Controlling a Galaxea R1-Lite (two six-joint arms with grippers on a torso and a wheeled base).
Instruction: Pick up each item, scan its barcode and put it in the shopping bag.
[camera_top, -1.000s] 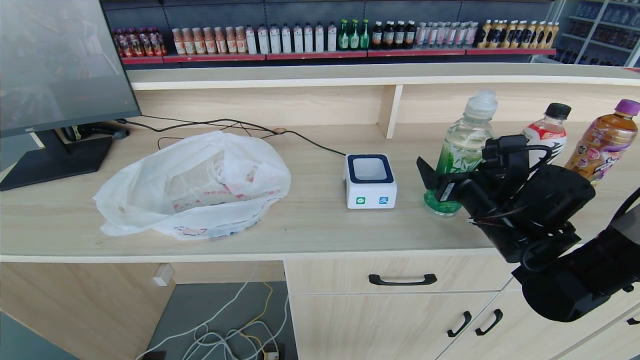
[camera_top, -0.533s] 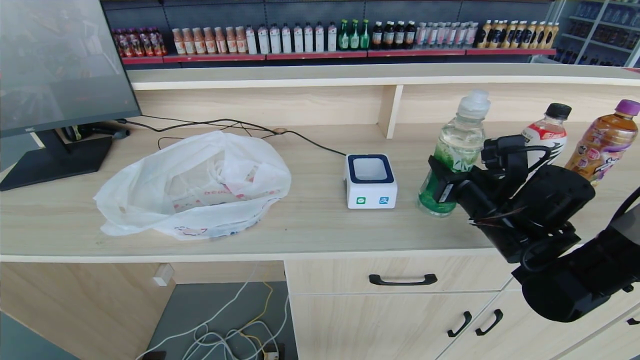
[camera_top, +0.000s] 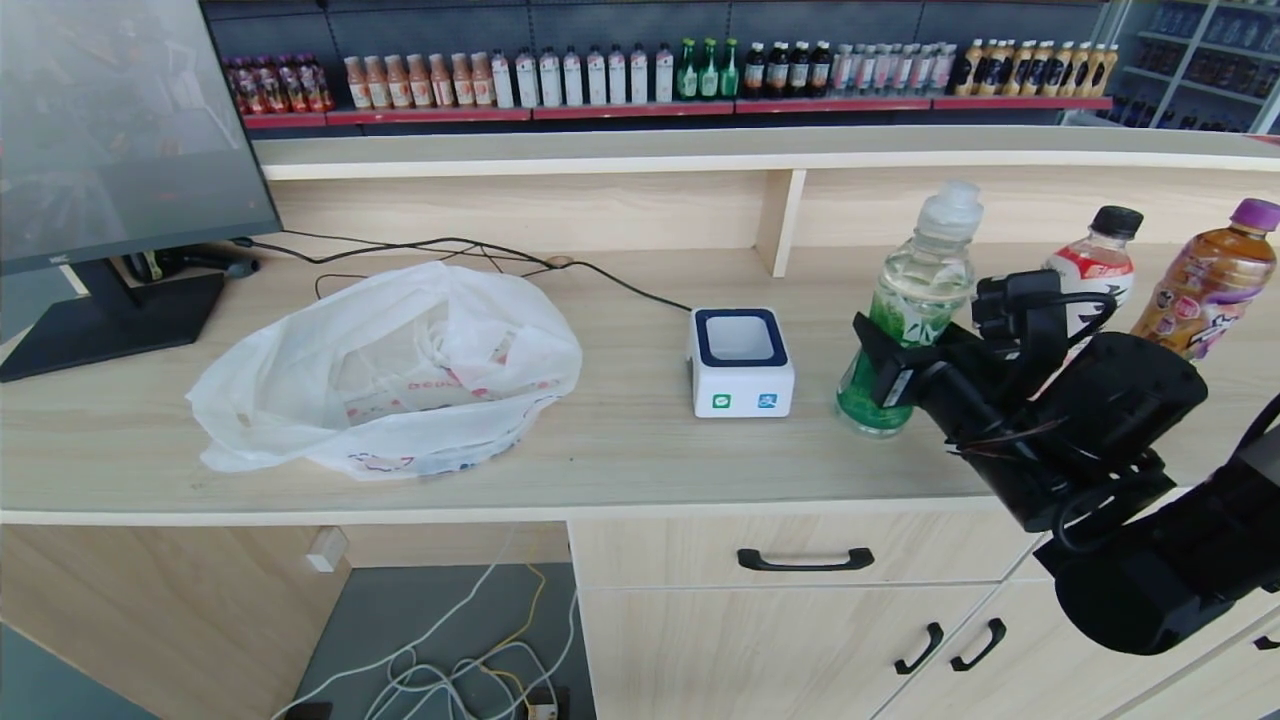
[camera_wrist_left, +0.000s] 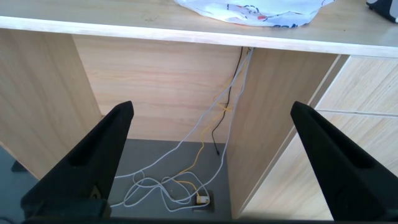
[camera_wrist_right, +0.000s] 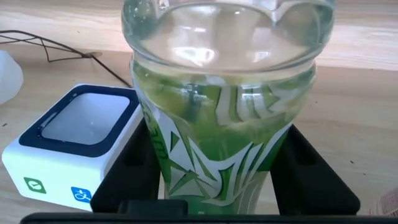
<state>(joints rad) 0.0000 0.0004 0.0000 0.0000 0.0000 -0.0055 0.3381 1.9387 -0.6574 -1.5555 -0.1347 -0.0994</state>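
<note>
On the desk's (camera_top: 620, 450) right side, the green bottle (camera_top: 908, 310) sits between the fingers of the right hand (camera_top: 893, 368), just right of the scanner (camera_top: 741, 362). Right hand clamped on green bottle at the lower label, one black finger (camera_wrist_right: 134, 171) pressed on each side of it. Bottle leans a bit, cap tipped toward the robot's right. Base at desk level; can't tell if it rests on the desk or is just off it.

Bottle look: clear plastic, clear liquid, pale cap, green and white patterned label over the lower half.

Scanner is a white box with a dark blue rim around its window and two small stickers on the front, cable running back. Shopping bag (camera_top: 390, 370) is white, crumpled, mouth open, well to the left of the scanner.

Left hand (camera_wrist_left: 214, 155) is a little above desk height, fingers wide apart, holding nothing, facing cabinet panels and loose cables on the floor.

Red bottle (camera_top: 1095, 265) with black cap and brown bottle (camera_top: 1205, 285) with purple cap stand behind the right arm. Monitor (camera_top: 120, 130) at far left.
</note>
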